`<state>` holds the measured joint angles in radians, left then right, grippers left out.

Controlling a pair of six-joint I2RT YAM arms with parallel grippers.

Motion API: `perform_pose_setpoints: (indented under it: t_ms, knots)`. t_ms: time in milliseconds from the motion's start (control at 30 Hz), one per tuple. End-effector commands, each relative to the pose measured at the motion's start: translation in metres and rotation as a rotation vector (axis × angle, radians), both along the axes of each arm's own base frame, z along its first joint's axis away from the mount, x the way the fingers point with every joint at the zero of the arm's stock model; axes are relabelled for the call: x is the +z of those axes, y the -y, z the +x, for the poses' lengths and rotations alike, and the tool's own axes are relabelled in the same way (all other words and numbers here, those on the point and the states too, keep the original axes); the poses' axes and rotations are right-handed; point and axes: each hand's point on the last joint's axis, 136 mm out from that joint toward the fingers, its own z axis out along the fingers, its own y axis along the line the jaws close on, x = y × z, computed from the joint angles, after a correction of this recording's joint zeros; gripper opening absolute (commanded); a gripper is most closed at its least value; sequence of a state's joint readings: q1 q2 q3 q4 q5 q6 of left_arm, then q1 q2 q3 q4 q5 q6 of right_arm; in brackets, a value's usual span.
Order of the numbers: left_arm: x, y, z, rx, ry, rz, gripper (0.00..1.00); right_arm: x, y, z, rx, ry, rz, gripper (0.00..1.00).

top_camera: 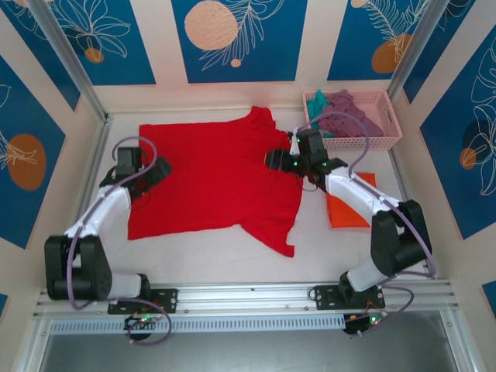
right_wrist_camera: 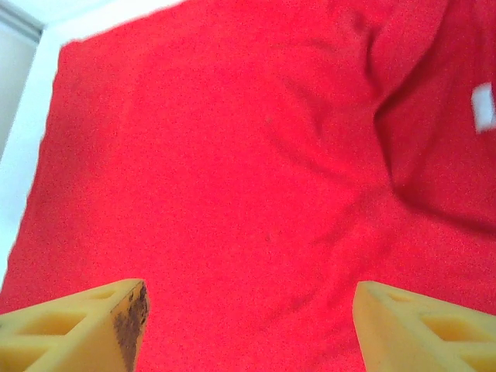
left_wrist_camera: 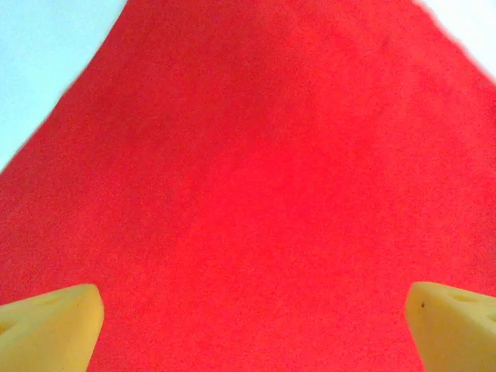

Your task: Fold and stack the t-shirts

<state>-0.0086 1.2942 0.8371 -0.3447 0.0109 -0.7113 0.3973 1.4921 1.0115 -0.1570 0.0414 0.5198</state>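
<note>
We see the red t-shirt [top_camera: 217,178] spread flat mid-table [top_camera: 201,260], the white tag [right_wrist_camera: 483,107] on it too blurred to read. L gripper [left_wrist_camera: 254,304] is low over the shirt's side twd the table's left edge, fingers wide apart, nothing btwn. R gripper [right_wrist_camera: 249,293] is over its far right part, also apart, empty. Orange t-shirt [top_camera: 341,211] lies folded by the right edge

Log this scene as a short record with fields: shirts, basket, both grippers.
red t-shirt: spread flat mid-table, unfolded
orange t-shirt: looks folded, on the table right of the red one, partly under the right arm
basket: far right corner; holds teal t-shirt and mauve t-shirt
left gripper: jaws open over the red shirt's left edge
right gripper: jaws open over its right side, near the collar
</note>
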Motion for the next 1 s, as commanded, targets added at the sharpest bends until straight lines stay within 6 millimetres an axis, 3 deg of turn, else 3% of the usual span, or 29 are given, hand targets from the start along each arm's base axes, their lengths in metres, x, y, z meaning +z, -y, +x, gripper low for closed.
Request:
perform_pose_setpoints:
  t_ms: [0,100,267,467,733,967]
  knots:
    - [-0.022,-0.022,-0.070,0.148,-0.160,0.038,0.93,-0.018,0.002,-0.039,0.017,-0.063,-0.022,0.71]
    - [-0.028,-0.045,-0.108,0.274,-0.193,0.113,0.83,-0.026,-0.003,-0.067,0.028,-0.120,-0.009,0.71]
    - [-0.059,-0.051,-0.115,0.333,-0.254,0.040,0.79,-0.036,-0.015,-0.088,0.055,-0.171,0.019,0.70]
    - [-0.085,-0.069,-0.124,0.415,-0.392,0.013,0.68,-0.042,-0.025,-0.085,0.079,-0.187,0.022,0.70]
    - [-0.107,-0.067,-0.128,0.482,-0.445,-0.044,0.56,-0.048,-0.024,-0.083,0.071,-0.193,0.008,0.70]
    - [-0.122,-0.071,-0.128,0.510,-0.482,-0.042,0.40,-0.055,-0.020,-0.086,0.060,-0.217,-0.006,0.70]
